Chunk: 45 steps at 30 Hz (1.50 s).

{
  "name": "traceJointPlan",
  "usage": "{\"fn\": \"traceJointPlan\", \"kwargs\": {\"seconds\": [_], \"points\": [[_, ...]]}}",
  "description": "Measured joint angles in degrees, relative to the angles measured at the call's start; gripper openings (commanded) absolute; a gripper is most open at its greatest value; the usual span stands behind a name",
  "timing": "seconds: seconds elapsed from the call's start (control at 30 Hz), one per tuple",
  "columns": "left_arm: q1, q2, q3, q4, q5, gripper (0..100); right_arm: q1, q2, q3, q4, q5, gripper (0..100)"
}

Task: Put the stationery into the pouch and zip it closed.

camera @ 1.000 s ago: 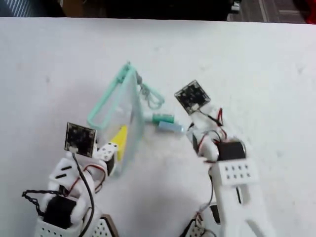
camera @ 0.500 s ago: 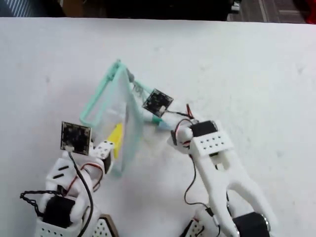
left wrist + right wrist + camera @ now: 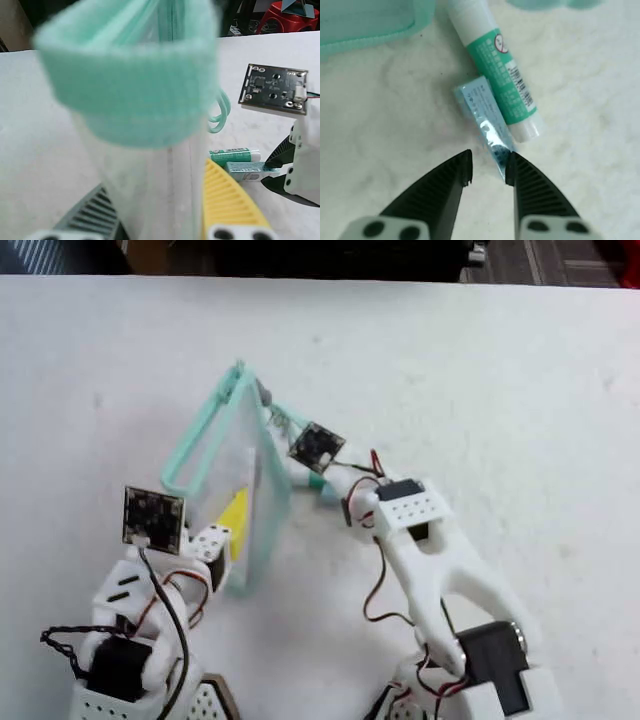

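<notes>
A clear pouch [image 3: 228,455] with a mint-green zip edge stands tilted on the table. My left gripper [image 3: 226,542] is shut on its lower corner, and its grey and yellow fingers [image 3: 227,202] clamp the plastic. Beside the pouch lie a green-and-white glue stick [image 3: 495,65] and a small light-blue packet [image 3: 487,122], side by side and touching. My right gripper [image 3: 489,167] hangs low over them and is open by a narrow gap. One fingertip touches the packet's near end. In the high view the stick [image 3: 319,481] peeks out under the right wrist.
The pouch's mint cord loop [image 3: 285,420] lies on the white table [image 3: 480,390] just behind the right wrist's camera board [image 3: 318,447]. The far table edge and a dark room run along the back.
My right arm has swung left and forward, bringing its gripper down over the glue stick and packet. The held pouch shifted slightly left and has kept still since.
</notes>
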Motion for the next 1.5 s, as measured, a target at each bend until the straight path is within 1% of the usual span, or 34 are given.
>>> {"fn": "traceJointPlan", "kwargs": {"seconds": [0.4,0.6,0.97,1.17,1.5], "points": [[0.0,0.0,0.0,0.0,0.0,17,0.44,0.18,-0.53,-1.49,0.0,10.2],[0.0,0.0,0.0,0.0,0.0,17,0.53,1.58,-0.53,-4.22,0.0,10.4],[0.0,0.0,0.0,0.0,0.0,17,0.62,6.24,-4.48,-3.6,0.0,10.1],[0.0,0.0,0.0,0.0,0.0,17,0.7,6.07,-4.75,-0.09,3.87,10.1],[0.0,0.0,0.0,0.0,0.0,17,0.18,6.07,-4.75,0.0,4.31,10.2]]}}
